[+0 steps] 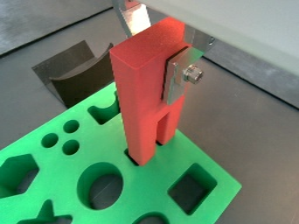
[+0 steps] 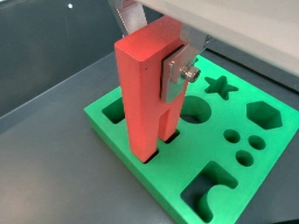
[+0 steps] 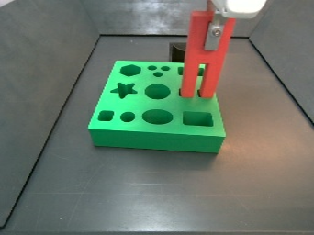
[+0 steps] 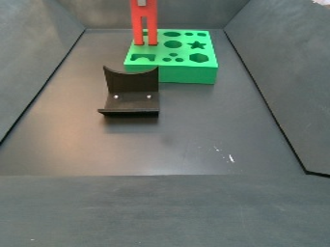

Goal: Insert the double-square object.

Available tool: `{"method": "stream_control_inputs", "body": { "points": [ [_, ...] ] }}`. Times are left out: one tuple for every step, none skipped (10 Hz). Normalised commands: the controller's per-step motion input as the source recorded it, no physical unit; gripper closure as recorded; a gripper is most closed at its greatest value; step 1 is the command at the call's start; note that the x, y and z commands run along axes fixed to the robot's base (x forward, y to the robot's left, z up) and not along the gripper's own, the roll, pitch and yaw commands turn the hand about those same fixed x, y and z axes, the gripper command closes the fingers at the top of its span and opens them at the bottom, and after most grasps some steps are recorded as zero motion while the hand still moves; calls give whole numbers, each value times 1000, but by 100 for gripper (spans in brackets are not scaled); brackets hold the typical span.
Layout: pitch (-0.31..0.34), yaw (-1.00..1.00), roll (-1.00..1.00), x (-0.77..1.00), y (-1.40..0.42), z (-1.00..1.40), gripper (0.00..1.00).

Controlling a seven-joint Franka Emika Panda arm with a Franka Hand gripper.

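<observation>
1. The gripper (image 3: pixel 214 35) stands above the green block (image 3: pixel 138 124), near the far edge of the desk.
2. Its jaws are closed on the double-square object (image 3: pixel 200 61).
3. This red bar stands upright, its lower end in a hole of the block (image 2: pixel 162 149).

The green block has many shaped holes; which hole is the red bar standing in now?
The double-square hole at the green block's edge: the double-square object, held upright by the gripper, has its two legs in it. The star, round, hexagon and square holes stay empty.
</observation>
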Motion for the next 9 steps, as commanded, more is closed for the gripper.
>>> {"method": "stream_control_inputs", "body": {
  "points": [
    [0, 0, 0, -169, 126, -106, 100],
    [0, 0, 0, 31, 0, -203, 100],
    [0, 0, 0, 266, 0, -294, 100],
    [-3, 0, -4, 340, -37, -323, 100],
    [0, -31, -29, 320, -123, -291, 100],
    [-1, -100, -33, 303, -111, -286, 100],
    [-10, 0, 0, 114, -57, -351, 100],
    [-73, 326, 0, 0, -31, -420, 100],
    [-77, 463, 0, 0, -54, -354, 100]
  ]
}}
